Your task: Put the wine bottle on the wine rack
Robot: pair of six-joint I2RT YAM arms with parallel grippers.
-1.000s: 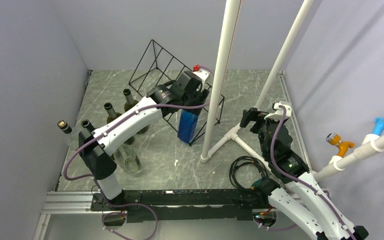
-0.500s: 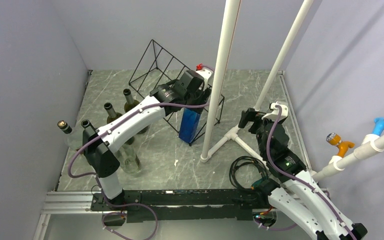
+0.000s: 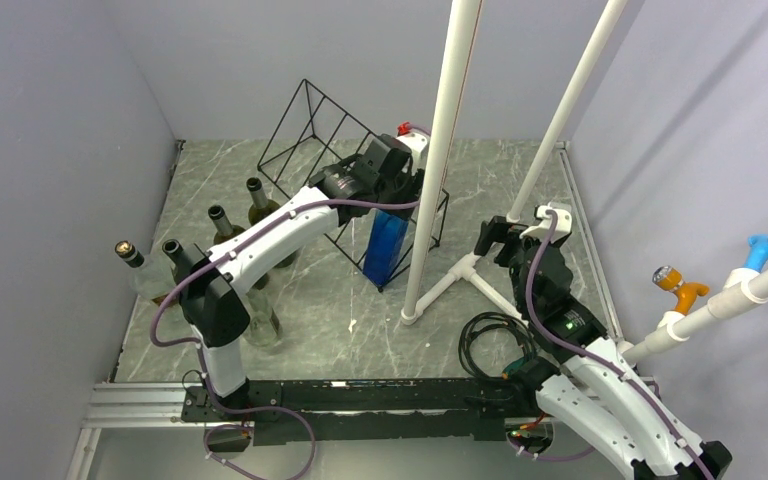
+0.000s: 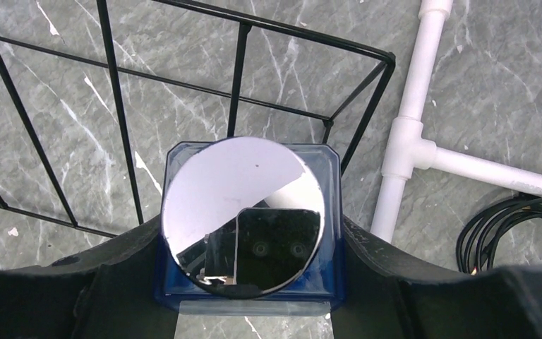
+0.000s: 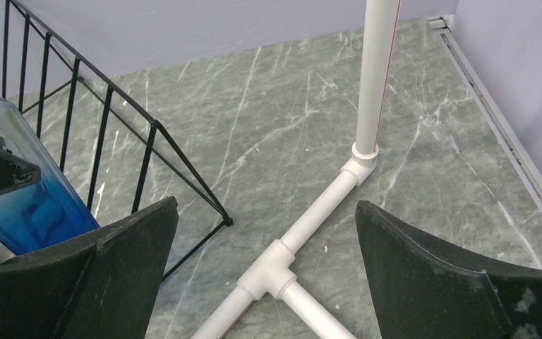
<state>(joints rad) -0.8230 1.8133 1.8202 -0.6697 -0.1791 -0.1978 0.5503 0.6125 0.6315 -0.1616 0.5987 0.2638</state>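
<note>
The wine bottle [image 3: 384, 248] is blue glass with a square body. My left gripper [image 3: 390, 188] is shut on its sides and holds it tilted over the right end of the wine rack [image 3: 310, 130], a black wire frame. In the left wrist view the wine bottle's mirror-like round cap [image 4: 243, 212] faces the camera. It sits between the black fingers [image 4: 123, 272] of the left gripper [image 4: 250, 244], with the wine rack's bars [image 4: 238, 67] behind it. My right gripper [image 3: 489, 237] stands open to the right of the wine rack, and the right gripper [image 5: 265, 236] holds nothing.
Several other bottles [image 3: 222, 226] stand at the left, and a clear one [image 3: 258, 320] stands beside the left arm. White pipes [image 3: 442, 150] rise by the rack, joined by a tee [image 5: 276, 268] on the floor. A black cable coil [image 3: 490, 340] lies near the right arm's base.
My left arm has reached a little farther right, carrying the blue bottle along the rack's right end. The right gripper has shifted slightly left.
</note>
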